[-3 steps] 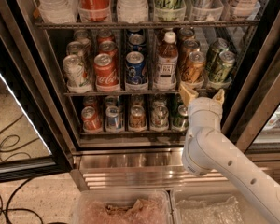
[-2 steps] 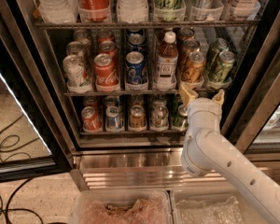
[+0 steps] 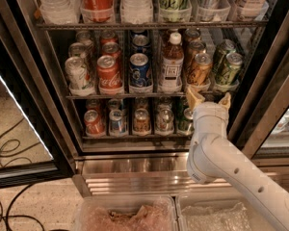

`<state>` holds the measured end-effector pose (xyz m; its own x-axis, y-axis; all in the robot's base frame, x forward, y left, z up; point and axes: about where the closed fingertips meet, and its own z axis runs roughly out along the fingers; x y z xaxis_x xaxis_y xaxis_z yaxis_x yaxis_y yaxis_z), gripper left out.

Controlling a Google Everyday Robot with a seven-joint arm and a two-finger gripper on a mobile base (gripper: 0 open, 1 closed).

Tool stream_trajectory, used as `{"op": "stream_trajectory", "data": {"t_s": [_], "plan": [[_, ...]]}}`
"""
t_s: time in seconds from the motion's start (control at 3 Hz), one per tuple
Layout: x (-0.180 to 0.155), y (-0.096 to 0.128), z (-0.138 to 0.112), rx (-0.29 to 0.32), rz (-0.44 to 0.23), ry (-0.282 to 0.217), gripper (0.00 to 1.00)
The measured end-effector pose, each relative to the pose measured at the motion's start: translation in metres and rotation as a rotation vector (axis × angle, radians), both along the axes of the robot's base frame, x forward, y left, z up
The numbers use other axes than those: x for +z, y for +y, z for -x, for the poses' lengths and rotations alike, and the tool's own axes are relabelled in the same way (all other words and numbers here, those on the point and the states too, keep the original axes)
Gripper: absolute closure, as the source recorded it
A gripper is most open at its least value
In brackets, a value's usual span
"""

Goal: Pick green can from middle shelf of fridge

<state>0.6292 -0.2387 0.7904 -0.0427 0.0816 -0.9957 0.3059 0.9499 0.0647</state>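
Holding the gripper (image 3: 208, 98) at the middle shelf's (image 3: 111, 96) front edge in the fridge (image 3: 135, 170), with jaws gaping wide, gripping nothing; leaving the green can (image 3: 229, 67) standing at one o'clock from it.

The gripper (image 3: 208, 99) is in front of the fridge (image 3: 135, 170), just under the middle shelf (image 3: 111, 96). Its fingers (image 3: 193, 96) are spread apart and hold nothing. The green can (image 3: 229, 67) stands just above.
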Motion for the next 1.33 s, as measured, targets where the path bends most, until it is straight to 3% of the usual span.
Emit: {"op": "stream_trajectory", "data": {"t_s": [0.33,0.67,1.0,1.33], "plan": [[0.0,0.002,0.006,0.0,0.0,0.0,0.32],[-0.012,-0.014,0.02,-0.003,-0.059,0.061,0.28],[-0.012,-0.014,0.02,-0.004,-0.059,0.06,0.26],[0.005,-0.025,0.015,-0.042,-0.058,0.007,0.24]]}}
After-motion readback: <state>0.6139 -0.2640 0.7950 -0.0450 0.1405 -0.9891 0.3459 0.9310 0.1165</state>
